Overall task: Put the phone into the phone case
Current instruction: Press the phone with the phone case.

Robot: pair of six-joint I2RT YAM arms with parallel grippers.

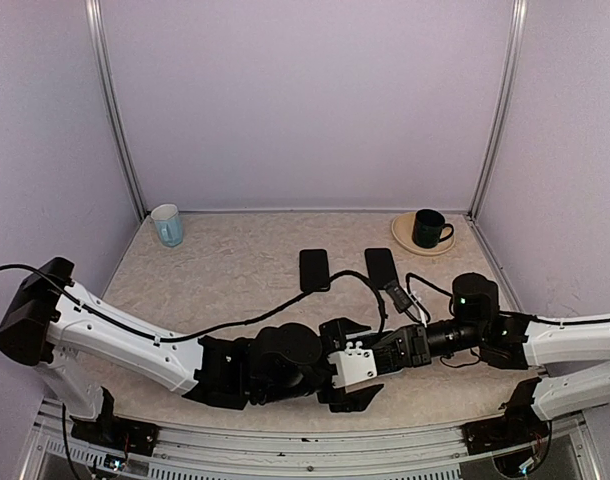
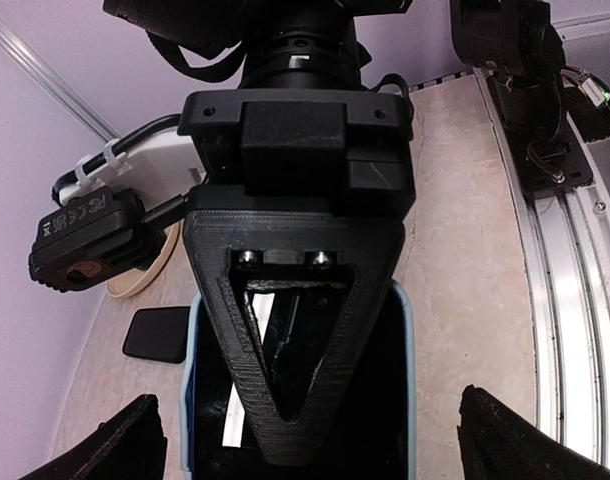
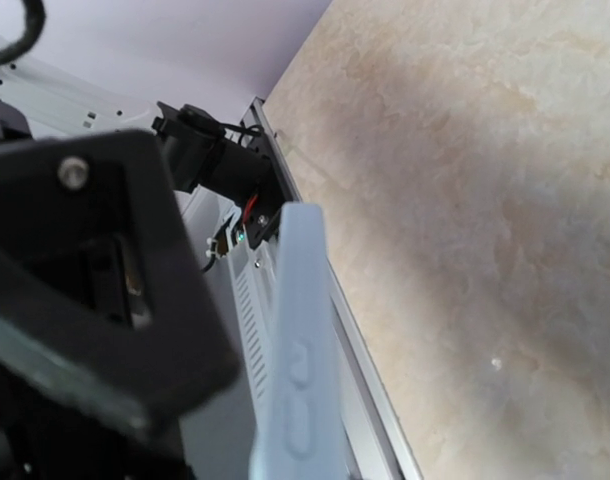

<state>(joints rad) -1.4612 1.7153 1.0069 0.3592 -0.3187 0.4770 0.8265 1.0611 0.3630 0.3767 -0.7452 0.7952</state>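
Right end effector [image 2: 285, 420] is clamped shut on the light-blue phone case [image 3: 297, 330], which appears to be held off the table [image 1: 235, 270] near its front edge. Left end effector [image 2: 312, 462] is spread wide, fingers [image 2: 110, 445] flanking the case, nothing gripped. Case interior is dark; whether anything is seated in it can't be told. A black phone [image 1: 314, 269] and a second phone [image 1: 381, 266] are laid flat mid-table, well apart from the case.

Risks:
- Case is pinched on a narrow patch, so it could be pivoted or slipped out if nudged by the left fingers.
- A drop here could be lost onto the rail [image 2: 565, 330].
- Finger clash is possible, since the wrists are crowded.
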